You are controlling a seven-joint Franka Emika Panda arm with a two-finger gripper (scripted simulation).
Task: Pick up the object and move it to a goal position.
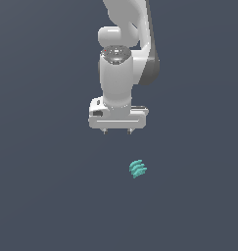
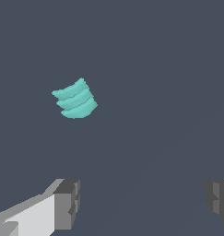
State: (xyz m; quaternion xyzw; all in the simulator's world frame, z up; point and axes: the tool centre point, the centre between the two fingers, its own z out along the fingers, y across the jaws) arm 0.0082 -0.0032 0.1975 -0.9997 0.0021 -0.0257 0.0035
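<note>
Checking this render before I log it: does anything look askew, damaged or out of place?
Nothing stands out. The small teal-green ridged lump lies intact on the dark grey surface, apart from the white gripper, whose jaws are open and empty. The lump sits off to the exterior view's right of the gripper.

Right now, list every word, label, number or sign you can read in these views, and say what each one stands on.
None: no readable text in either view.
The white gripper carries no marking; its jaws stand open.
The teal object shows only wavy ridges, no label.
The dark grey floor is plain.
The red specks on the arm's wrist cap are too small to read.
</note>
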